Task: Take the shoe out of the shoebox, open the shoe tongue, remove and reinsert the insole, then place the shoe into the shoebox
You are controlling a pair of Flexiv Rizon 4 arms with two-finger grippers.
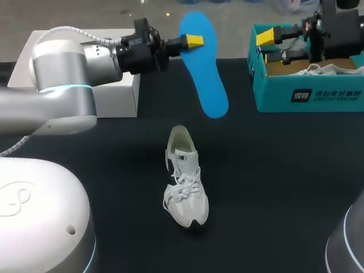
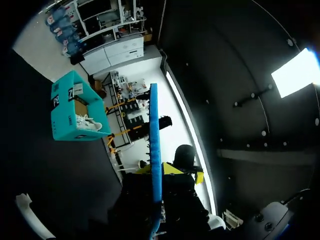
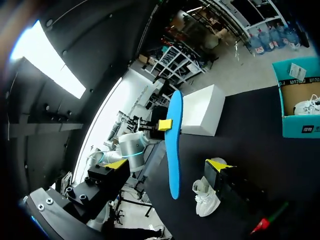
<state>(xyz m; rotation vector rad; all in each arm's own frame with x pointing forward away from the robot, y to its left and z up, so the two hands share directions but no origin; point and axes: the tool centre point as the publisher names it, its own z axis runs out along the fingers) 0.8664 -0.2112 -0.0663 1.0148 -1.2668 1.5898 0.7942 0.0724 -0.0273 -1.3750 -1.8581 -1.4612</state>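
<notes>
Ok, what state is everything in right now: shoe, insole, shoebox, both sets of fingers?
white shoe: upright on the table, laced.
blue insole: out of the white shoe, held in the air.
left gripper: fingers shut on the blue insole.
teal shoebox: open, second shoe inside.
right gripper: fingers open, empty, by the teal shoebox.

Left pincer point(image 1: 193, 41) clamped, raised; right pincer point(image 1: 267, 46) spread.
</notes>
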